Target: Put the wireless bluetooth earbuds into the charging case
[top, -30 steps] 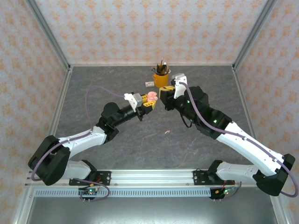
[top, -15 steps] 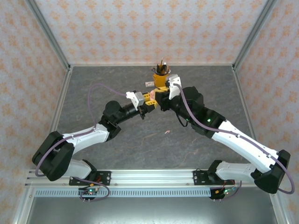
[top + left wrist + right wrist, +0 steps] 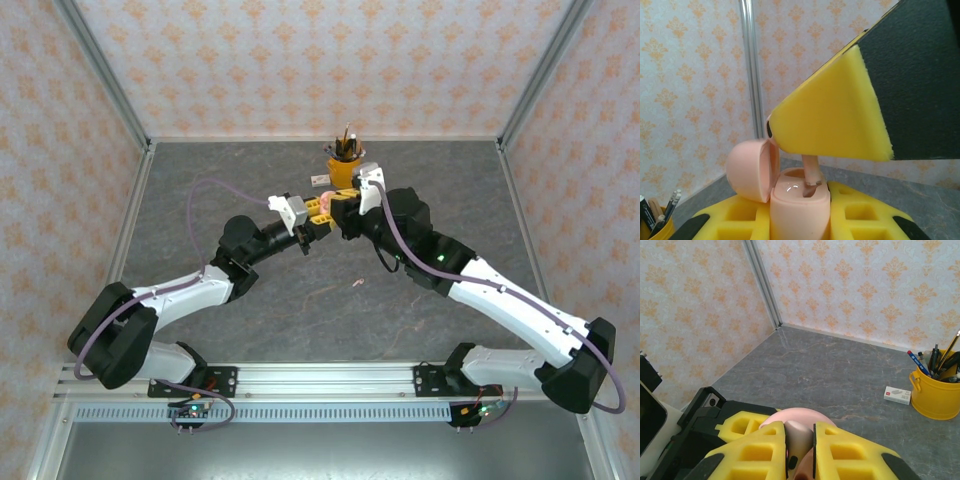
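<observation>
Left tool point(image 3: 318, 213) clamps the pink charging case point(image 3: 799, 212), right tool point(image 3: 800, 445) pinches a pink earbud point(image 3: 811, 172) at its socket. That tilted stem might jam.

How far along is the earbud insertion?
Done: the pink case sits clamped in the left gripper, with its lid open. In hand: the right gripper pinches a pink earbud, its stem at the case's socket and not fully seated. Left: seat it, release, then fetch the rest. A small pink piece on the table looks like another earbud.
</observation>
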You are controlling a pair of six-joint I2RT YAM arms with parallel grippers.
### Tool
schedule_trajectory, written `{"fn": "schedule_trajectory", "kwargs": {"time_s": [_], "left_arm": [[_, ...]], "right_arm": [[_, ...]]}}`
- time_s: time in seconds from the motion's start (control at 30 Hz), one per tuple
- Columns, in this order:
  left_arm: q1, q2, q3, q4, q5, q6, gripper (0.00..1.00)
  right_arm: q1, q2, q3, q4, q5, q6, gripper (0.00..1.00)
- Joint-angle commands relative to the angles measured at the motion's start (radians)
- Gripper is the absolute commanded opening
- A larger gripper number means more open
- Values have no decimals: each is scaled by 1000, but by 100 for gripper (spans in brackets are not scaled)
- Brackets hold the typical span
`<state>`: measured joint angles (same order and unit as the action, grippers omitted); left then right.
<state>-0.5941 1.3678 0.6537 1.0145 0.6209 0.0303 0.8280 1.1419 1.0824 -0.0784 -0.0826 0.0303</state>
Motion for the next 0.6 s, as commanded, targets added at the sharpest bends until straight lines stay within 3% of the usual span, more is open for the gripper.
{"fn": "schedule_trajectory", "kwargs": {"time_s": [0.0, 0.57], "left_arm": [[-6, -38, 20, 49, 22, -1, 0], [-6, -41, 20, 53, 4, 4, 0]], "right_arm": [[-19, 7, -16, 36, -9, 20, 17], [-23, 23, -19, 5, -73, 26, 15]]}}
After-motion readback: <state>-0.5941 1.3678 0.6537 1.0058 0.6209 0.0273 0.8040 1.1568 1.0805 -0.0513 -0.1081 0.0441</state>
